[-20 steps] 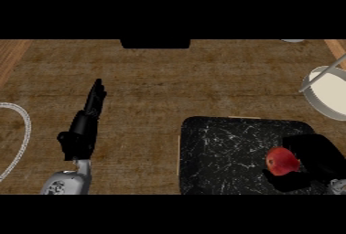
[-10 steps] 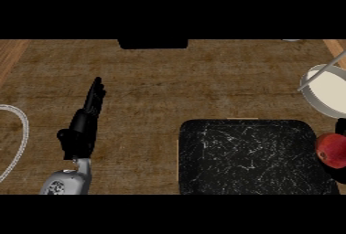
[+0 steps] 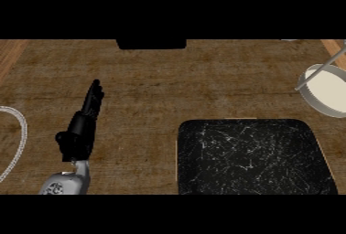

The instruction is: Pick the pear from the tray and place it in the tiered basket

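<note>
Resting at the lower left of the head view, the left hand (image 3: 82, 125) comes up from its grey forearm (image 3: 66, 182) with fingers (image 3: 93, 96) straight and pointing toward the far side of the counter; it is released and grasps nothing. It lies over bare counter (image 3: 175, 82), well apart from the tray.

Tray (image 3: 253, 157): a dark, marbled, rounded rectangle at lower right, running down to the lower edge of the view. Its whole visible surface carries no object.

Pear: not visible anywhere in this view, so its location cannot be told from this moment. The right hand does not show either, and its state cannot be reported.

Tiered basket (image 3: 326, 89): at the right edge, a round pale tier with a grey rim is partly cut off by the frame, with a slim grey rod slanting across its upper part. It stands apart from the tray's far right corner.

Other items: a thin pale curved rim (image 3: 18, 137) enters at the left edge, and a dark rectangular object (image 3: 151, 44) sits at the far edge of the counter.
</note>
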### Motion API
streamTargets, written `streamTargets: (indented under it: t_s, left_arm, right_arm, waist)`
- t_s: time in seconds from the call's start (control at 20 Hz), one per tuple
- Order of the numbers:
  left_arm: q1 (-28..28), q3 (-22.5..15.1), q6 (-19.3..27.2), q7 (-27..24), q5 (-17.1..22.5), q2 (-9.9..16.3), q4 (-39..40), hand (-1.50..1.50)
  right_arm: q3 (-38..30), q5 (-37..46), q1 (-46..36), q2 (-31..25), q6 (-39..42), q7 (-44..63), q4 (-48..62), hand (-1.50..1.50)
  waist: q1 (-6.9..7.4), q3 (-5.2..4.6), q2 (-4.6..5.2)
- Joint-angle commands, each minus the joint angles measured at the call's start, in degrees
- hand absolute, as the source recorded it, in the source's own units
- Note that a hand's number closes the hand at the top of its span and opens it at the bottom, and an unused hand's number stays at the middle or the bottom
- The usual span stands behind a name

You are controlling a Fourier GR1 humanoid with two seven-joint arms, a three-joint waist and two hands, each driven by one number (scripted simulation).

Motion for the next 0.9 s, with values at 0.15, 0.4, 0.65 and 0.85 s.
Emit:
streamTargets:
  t_s: [0.15, 0.4, 0.65, 0.85]
  left_arm:
    - [-0.07, -1.88, 0.25, -1.86, -1.28, -1.73, 0.67, 0.0]
    - [-2.55, 0.4, -0.73, -0.89, -0.02, -0.6, 3.06, 0.0]
    - [-0.43, 0.1, -1.2, -3.63, -0.15, -0.76, 2.4, 0.0]
    - [-3.24, -0.69, -0.07, 0.13, -1.03, -2.49, 2.48, 0.0]
  right_arm:
    - [-9.89, -10.42, -10.78, -4.67, 10.38, 4.66, 5.43, 1.5]
    - [-12.67, -19.48, -16.0, -1.84, 11.72, 7.98, 11.66, 1.5]
    - [-3.84, -16.28, -26.87, -4.34, 9.13, 8.94, 20.03, 1.5]
    - [1.99, -9.19, -28.94, -0.78, 3.53, 7.49, 21.89, 1.5]
  waist:
    - [1.53, 0.04, 0.37]
    - [1.95, 0.03, 0.49]
    - [2.55, 0.04, 0.59]
    - [2.16, 0.07, 0.52]
